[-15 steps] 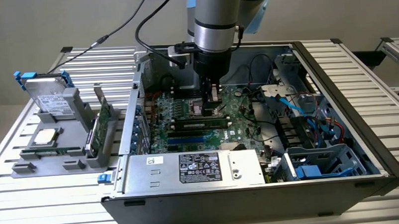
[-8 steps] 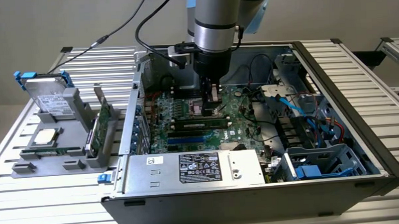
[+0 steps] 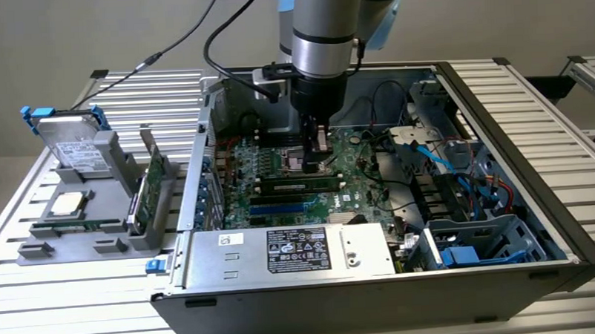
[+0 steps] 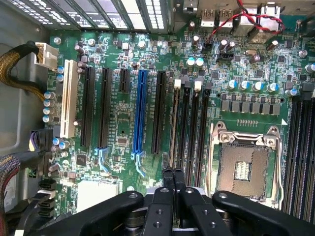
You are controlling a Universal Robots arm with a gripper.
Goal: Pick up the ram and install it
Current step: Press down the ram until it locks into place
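**A:** While the arm is hanging inside the computer case (image 3: 362,307), where is the ram (image 3: 298,185) sitting?

**B:** It is standing in a slot of the motherboard (image 3: 362,172), just beside the gripper (image 3: 317,157). The fingers are pressing together and holding nothing.

**A:** How is it handling?

**B:** I am judging it light, stiff, thin and fragile. The bare long edge is the safest hold, never the chips.

My hand (image 3: 315,148) hides board beneath; label text on power supply (image 3: 291,250) too small; table (image 3: 575,165) cut by edge.
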